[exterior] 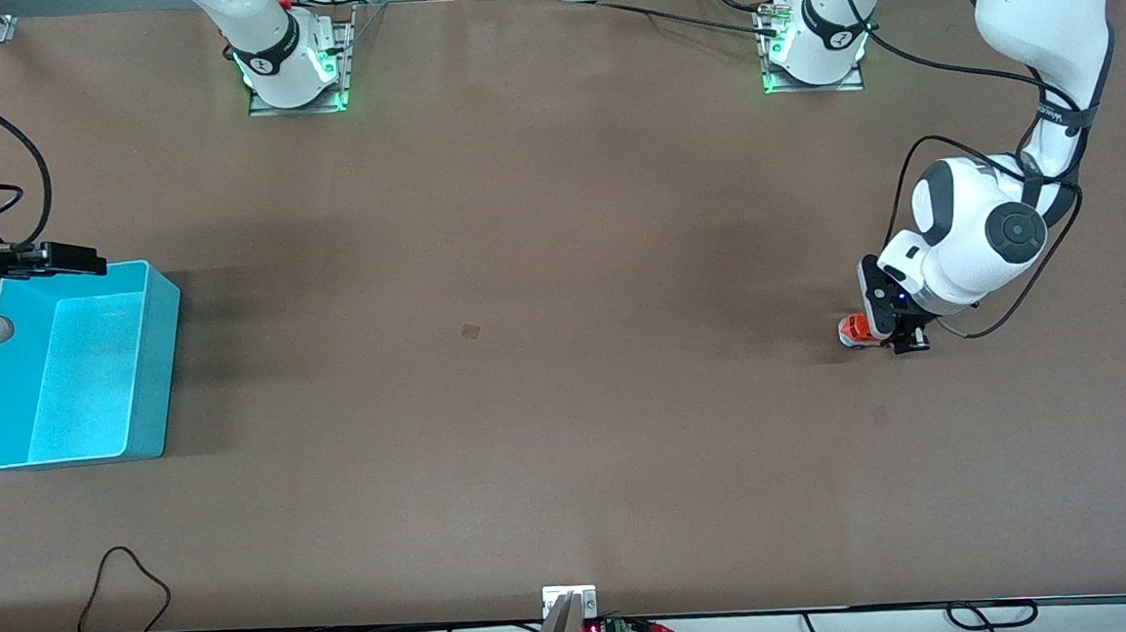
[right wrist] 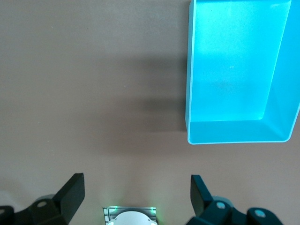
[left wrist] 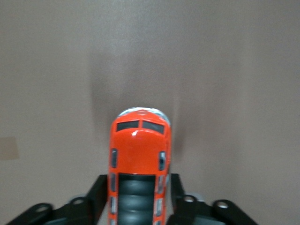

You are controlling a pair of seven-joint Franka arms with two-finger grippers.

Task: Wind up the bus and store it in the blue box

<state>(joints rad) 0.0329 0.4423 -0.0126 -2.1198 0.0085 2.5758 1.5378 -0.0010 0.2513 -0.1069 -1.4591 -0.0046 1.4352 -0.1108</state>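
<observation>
The small orange-red bus (exterior: 853, 329) stands on the table at the left arm's end, its white-grey front end pointing toward the right arm's end. My left gripper (exterior: 879, 332) is down at the table and closing on the bus's rear half. In the left wrist view the bus (left wrist: 140, 145) sits between the two black fingers of the left gripper (left wrist: 137, 199), which are closing on its sides. The blue box (exterior: 68, 371) stands open and empty at the right arm's end. My right gripper (exterior: 43, 289) hangs open and empty above the box's edge; its wrist view shows the box (right wrist: 234, 70).
The right arm's base (exterior: 291, 54) and the left arm's base (exterior: 815, 42) stand along the table's back edge. A small brown mark (exterior: 470, 330) lies mid-table. Cables (exterior: 130, 587) run along the table's front edge.
</observation>
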